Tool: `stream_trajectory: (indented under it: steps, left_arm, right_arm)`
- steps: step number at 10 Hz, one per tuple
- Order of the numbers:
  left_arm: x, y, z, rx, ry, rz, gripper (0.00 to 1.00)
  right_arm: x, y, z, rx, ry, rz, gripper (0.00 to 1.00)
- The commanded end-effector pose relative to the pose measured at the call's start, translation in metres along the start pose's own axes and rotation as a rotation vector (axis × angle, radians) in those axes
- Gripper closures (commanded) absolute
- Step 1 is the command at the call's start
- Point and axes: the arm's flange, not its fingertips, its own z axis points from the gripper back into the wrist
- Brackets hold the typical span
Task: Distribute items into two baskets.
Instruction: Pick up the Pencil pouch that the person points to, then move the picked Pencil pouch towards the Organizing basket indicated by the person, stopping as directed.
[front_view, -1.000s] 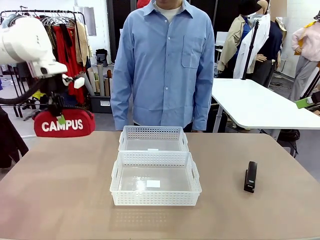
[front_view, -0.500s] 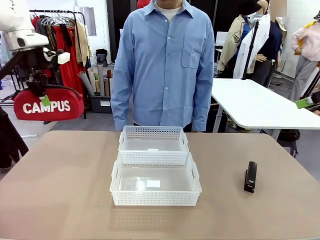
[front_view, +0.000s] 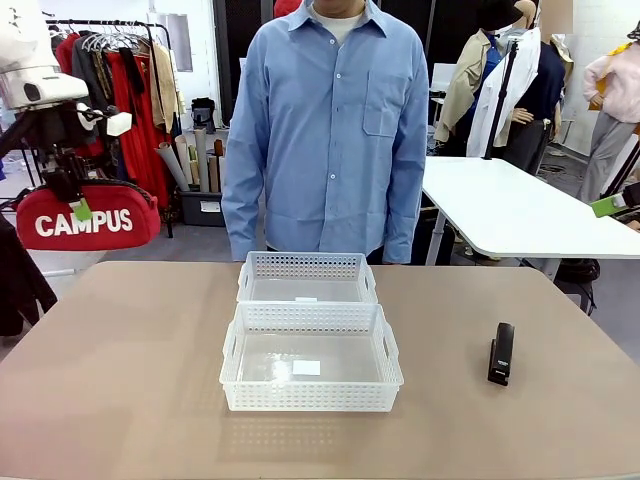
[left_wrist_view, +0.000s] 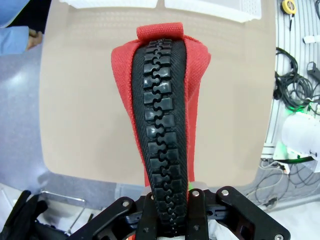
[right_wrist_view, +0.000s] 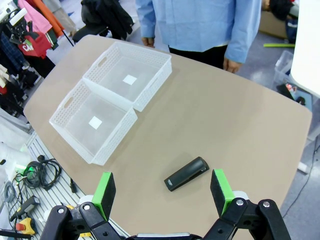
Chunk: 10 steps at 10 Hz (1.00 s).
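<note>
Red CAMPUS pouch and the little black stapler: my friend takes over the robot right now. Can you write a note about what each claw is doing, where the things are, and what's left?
Left claw: shut on the red pouch, gripping its black zip strap and holding it high in the air by the table's left side.
Right claw: open, held high off to the right of the stapler, not touching it.
Stapler: lying on the table, to the right of the baskets.
Near basket and far basket: side by side mid-table, nothing put in them.
Done: pouch picked up.
Left: put the pouch in one basket, then pick up the stapler and put it in a basket too.
</note>
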Motion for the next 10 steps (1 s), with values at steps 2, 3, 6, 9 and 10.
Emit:
stream_trajectory:
  steps: [2, 3, 6, 9, 10]
  left_arm:
    - [0.0001, 0.0002, 0.0050, 0.010, -0.001, 0.000, 1.00]
    - [0.0001, 0.0002, 0.0050, 0.010, -0.001, 0.000, 1.00]
    - [0.0001, 0.0002, 0.0050, 0.010, -0.001, 0.000, 1.00]
    - [0.0001, 0.0002, 0.0050, 0.010, -0.001, 0.000, 1.00]
    - [0.0001, 0.0002, 0.0050, 0.010, -0.001, 0.000, 1.00]
  right_arm:
    - [0.0015, -0.0001, 0.0006, 0.021, -0.021, 0.009, 0.00]
    - [0.0015, -0.0001, 0.0006, 0.021, -0.021, 0.009, 0.00]
    - [0.0015, -0.0001, 0.0006, 0.021, -0.021, 0.009, 0.00]
    - [0.0015, -0.0001, 0.0006, 0.021, -0.021, 0.009, 0.00]
    - [0.0015, -0.0001, 0.0006, 0.021, -0.021, 0.009, 0.00]
